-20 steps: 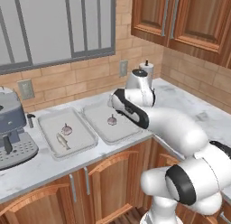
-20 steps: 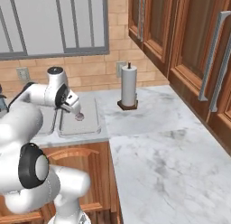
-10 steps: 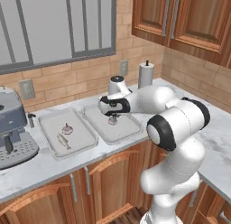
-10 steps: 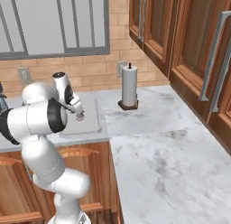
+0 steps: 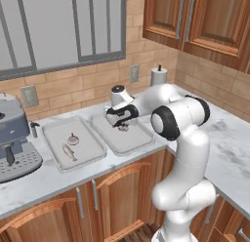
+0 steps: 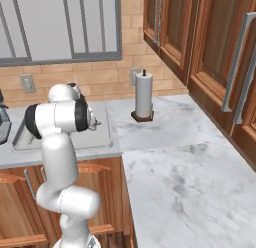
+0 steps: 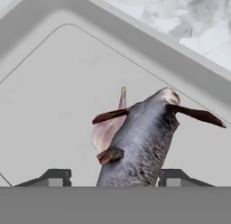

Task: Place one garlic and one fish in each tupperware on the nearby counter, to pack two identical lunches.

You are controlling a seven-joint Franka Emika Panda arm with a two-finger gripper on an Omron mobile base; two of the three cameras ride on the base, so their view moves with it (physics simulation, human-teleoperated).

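1. Fingers (image 7: pixel 113 175): spread about as wide as the fish (image 7: pixel 140 142) and clamped on its body, which sits between the two tips and points up and away from the camera, fins sticking out to both sides.
2. The held fish hangs over the right tupperware (image 5: pixel 141 138), near its middle. Behind it in the hand view is a garlic (image 7: pixel 108 128) lying on the tray floor; can't tell whether fish and garlic touch.
3. Left tupperware (image 5: pixel 93 143) sits just beside the right one on the surface (image 5: pixel 39 180), toward the left end. It holds the other garlic (image 5: pixel 72 138) and the other fish (image 5: pixel 69 151), close together near the tray's middle.
4. Around: coffee machine (image 5: pixel 12 143) at the surface's left end, paper towel roll (image 6: pixel 144 94) by the back wall on the right, well apart from the trays. Nothing between the fingers and the tray floor except the garlic.
5. Arm: folded back on itself, elbow high over the front edge, forearm reaching left and down, hand tilted toward the tray.
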